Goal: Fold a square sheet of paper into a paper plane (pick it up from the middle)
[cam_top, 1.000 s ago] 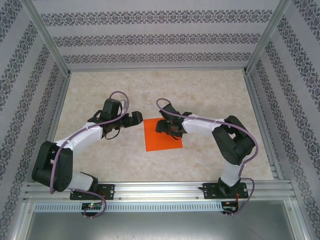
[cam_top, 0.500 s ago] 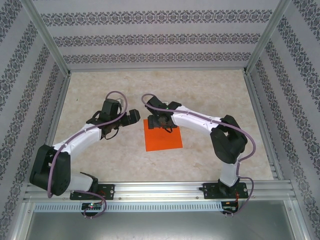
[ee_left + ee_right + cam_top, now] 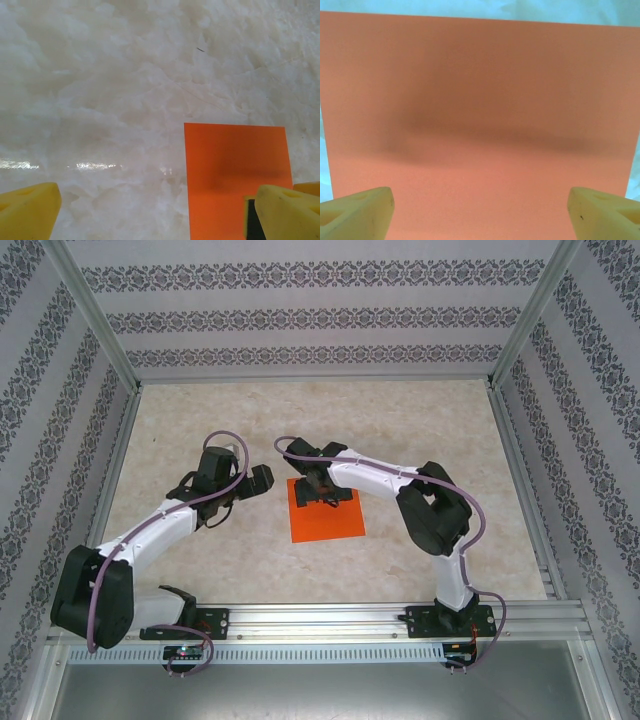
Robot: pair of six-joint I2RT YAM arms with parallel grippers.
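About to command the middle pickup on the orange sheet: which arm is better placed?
Right. The right gripper hangs open directly over the square sheet of paper, which spans the gap between its fingers. The left gripper, also open, sits at the sheet's left edge, mostly over bare table.

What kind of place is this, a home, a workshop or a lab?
Probably a lab's robot test booth: left arm and right arm bolted to a metal rail, patterned walls boxing in the table, one orange paper sheet laid out.
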